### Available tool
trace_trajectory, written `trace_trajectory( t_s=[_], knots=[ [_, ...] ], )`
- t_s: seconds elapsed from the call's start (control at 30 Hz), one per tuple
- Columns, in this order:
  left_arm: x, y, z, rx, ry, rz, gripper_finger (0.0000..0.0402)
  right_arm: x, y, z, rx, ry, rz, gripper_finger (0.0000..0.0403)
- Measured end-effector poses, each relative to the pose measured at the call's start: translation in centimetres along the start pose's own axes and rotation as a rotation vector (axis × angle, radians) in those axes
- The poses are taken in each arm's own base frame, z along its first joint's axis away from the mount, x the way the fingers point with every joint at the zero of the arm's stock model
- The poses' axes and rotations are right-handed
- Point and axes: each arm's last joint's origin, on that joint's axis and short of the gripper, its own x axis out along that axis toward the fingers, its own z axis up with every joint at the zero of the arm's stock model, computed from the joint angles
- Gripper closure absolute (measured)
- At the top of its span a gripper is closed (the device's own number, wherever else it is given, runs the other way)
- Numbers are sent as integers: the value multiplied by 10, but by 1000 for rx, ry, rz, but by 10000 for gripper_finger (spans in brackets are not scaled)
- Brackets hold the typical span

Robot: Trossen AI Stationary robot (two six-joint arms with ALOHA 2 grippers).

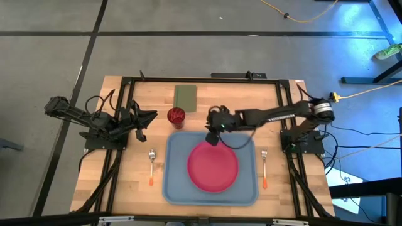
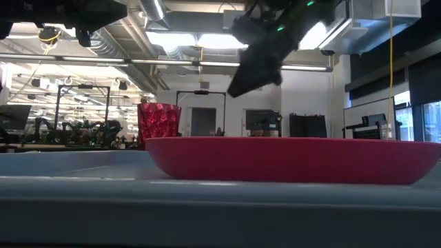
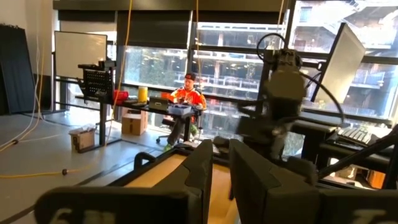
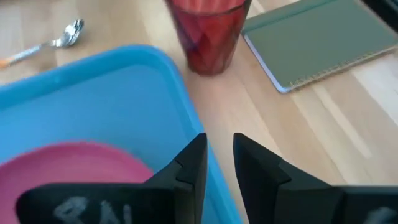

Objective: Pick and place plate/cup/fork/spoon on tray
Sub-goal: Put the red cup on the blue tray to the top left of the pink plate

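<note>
High view: the plate (image 1: 213, 167) lies inside the tray (image 1: 177, 188). The cup (image 1: 176, 116) stands on the tabletop (image 1: 276, 103) just beyond the tray's far left corner, near a green notebook (image 1: 185, 97). The spoon (image 1: 151, 166) lies left of the tray, the fork (image 1: 264, 169) right of it. The right end effector (image 1: 212, 138) hangs over the tray's far rim; the left end effector (image 1: 143, 122) waits at the left edge.

Low view: cup (image 2: 158, 121) is upright behind the plate (image 2: 289, 158), the right end effector (image 2: 238, 86) raised above.

Left wrist view: fingers (image 3: 199, 168) nearly closed, empty.

Right wrist view: fingers (image 4: 193, 165) narrow, holding nothing, over the tray rim (image 4: 193, 118); cup (image 4: 208, 34) just ahead.

Judgement: the cup looks light, rigid and textured, so likely not too slippery. Take hold across its wall or rim. The flat cutlery offers little height; pinch the handles.
</note>
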Motion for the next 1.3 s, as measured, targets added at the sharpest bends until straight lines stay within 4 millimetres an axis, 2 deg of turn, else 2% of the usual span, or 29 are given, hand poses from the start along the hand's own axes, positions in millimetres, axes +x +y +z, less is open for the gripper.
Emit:
trace_trajectory(
  t_s=[0.13, 0.33, 0.5, 0.63, 0.73, 0.93, 1.3],
  knots=[
    [0, 0, 0, 0, 0, -1, 355, -18, 9, -19, -10, -49, -53, 320],
    [0, 0, 0, 2, 2, 0, 355, -34, 8, -37, 28, -110, -69, 320],
    [0, 0, 0, 2, 2, -1, 355, -33, 5, -45, 51, -145, -48, 320],
    [0, 0, 0, 3, 3, -1, 355, -30, 5, -44, 104, -206, -10, 320],
    [0, 0, -1, 4, 4, -1, 355, -26, 1, -38, 114, -231, 61, 320],
    [0, 0, -1, 4, 5, -1, 355, -18, -5, -11, 91, -309, 173, 320],
    [0, 0, -1, 5, 5, -1, 355, 46, -15, 51, 70, -286, 201, 320]
  ],
)
